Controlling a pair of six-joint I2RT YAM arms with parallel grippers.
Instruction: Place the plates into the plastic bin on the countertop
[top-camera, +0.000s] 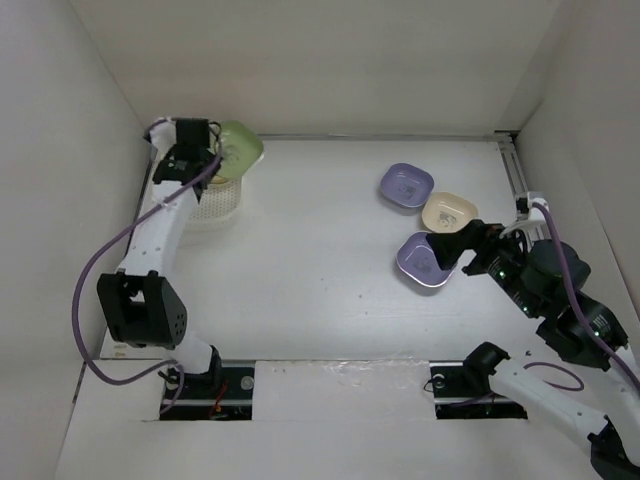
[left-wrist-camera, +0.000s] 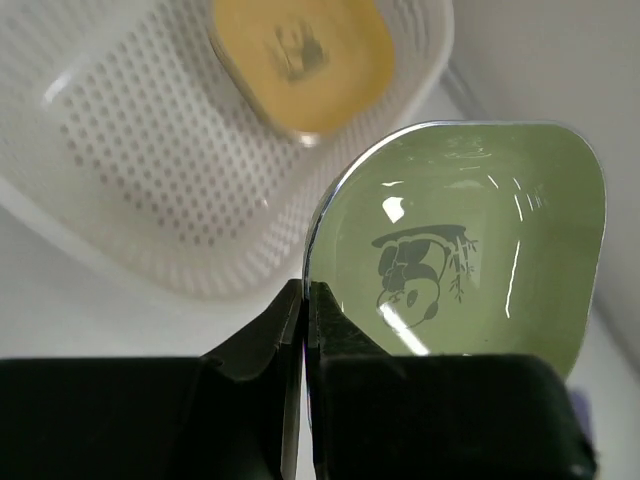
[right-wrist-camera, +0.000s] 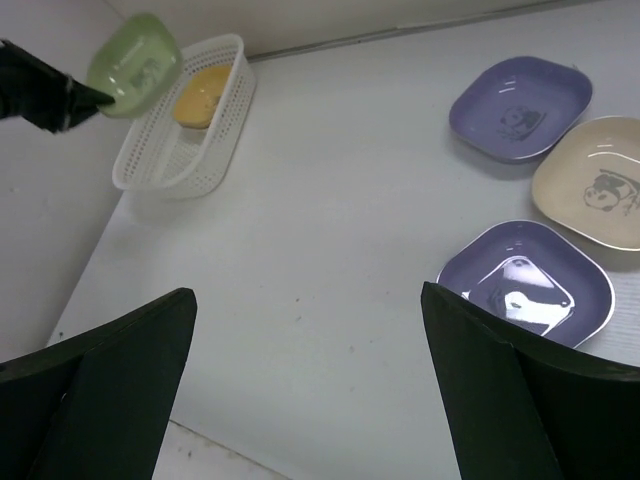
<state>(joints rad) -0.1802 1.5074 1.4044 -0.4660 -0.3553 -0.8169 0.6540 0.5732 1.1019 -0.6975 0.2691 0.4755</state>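
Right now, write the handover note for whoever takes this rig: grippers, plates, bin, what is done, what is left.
Left gripper: shut on the rim of the light green plate, held up tilted close by the plastic bin, not yet in it.
Right gripper: open, holding nothing, near the plates on the right.
Done: the yellow plate lies in the bin.
Left: drop the green plate in, then fetch the far lavender plate, the cream plate and the near lavender plate from the countertop.
No other plates in view.
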